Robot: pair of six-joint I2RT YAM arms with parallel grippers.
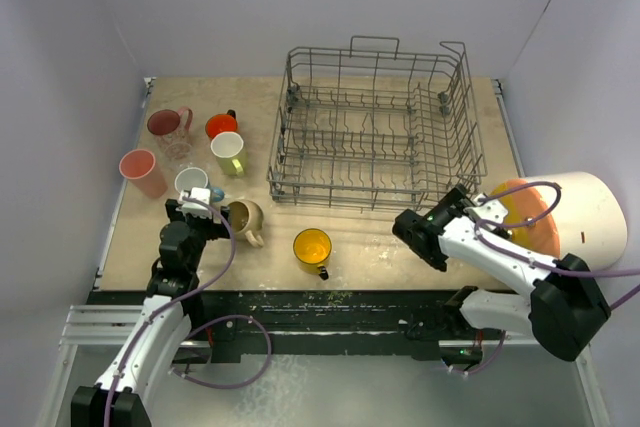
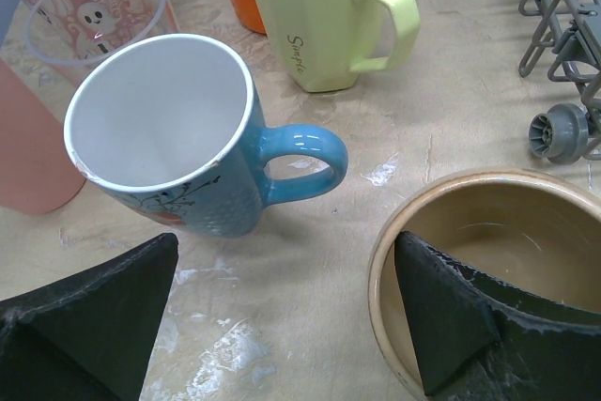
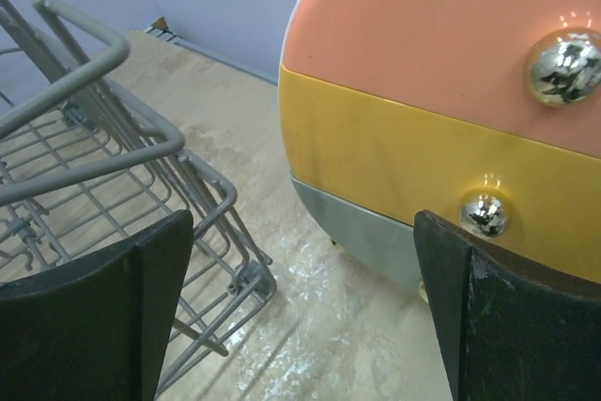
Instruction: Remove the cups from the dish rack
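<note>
Dish rack (image 1: 370, 192): our landmark. From above we see no cup inside it.
White cylinder (image 1: 585, 212): just right of the rack's near right corner, lying on its side, its orange end turned towards the rack.
Right gripper (image 3: 300, 218): at the rack's near right corner, jaws spread wide with nothing between them, facing the cylinder's orange end.
Left gripper (image 2: 286, 241): well left of the rack's near left corner, jaws wide apart and gripping nothing.
Cups: all are on the table left of the rack, except the yellow cup (image 1: 312, 246), which is just in front of its near left corner.
Beige cup (image 2: 507, 223): lying on its side on the rack side of the left gripper, mouth towards it. That gripper's right finger (image 2: 441, 326) dips inside its rim.
Blue mug (image 2: 160, 119): ahead of the left gripper, handle pointing towards the rack.
Our judgement: unloading looks finished. The left arm, the nearer one, needs to draw straight back so the finger clears the beige rim without dragging it.
</note>
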